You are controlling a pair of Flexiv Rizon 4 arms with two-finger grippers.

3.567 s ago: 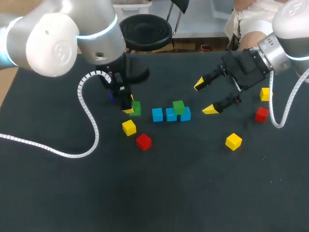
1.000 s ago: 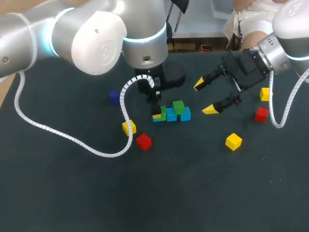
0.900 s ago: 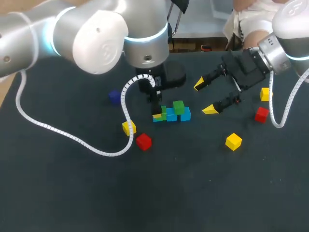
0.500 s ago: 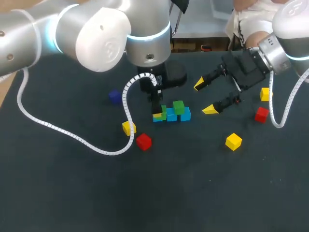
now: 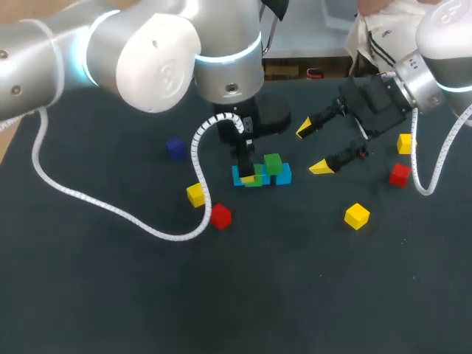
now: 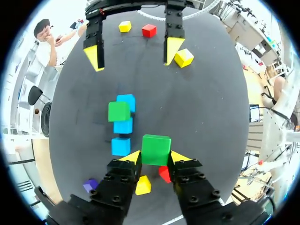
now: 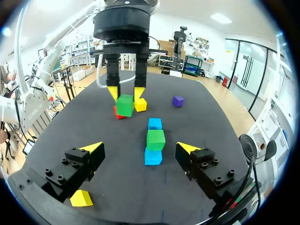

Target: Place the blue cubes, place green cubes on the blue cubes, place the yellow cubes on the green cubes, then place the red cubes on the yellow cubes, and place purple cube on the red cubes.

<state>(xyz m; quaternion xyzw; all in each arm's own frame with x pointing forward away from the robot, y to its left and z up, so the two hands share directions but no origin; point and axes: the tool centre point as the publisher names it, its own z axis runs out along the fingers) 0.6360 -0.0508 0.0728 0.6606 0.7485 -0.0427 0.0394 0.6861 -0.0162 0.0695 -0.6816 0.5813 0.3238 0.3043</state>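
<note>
Green cube (image 6: pixel 156 150) is clamped in the left arm's jaws beside the blue cubes (image 5: pixel 285 175) at frame centre, apparently for stacking; the right arm's jaws gape, idle.

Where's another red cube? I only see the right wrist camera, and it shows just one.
Observer: The head view shows a second red cube behind the right gripper, out of its camera's sight.
Operator: Any more yellow ones back there?
Observer: Yes, a yellow cube lies a little farther back than that red one, apart from it.
Operator: How many blue ones are there?
Observer: The left wrist view shows three blue cubes in a row.
</note>
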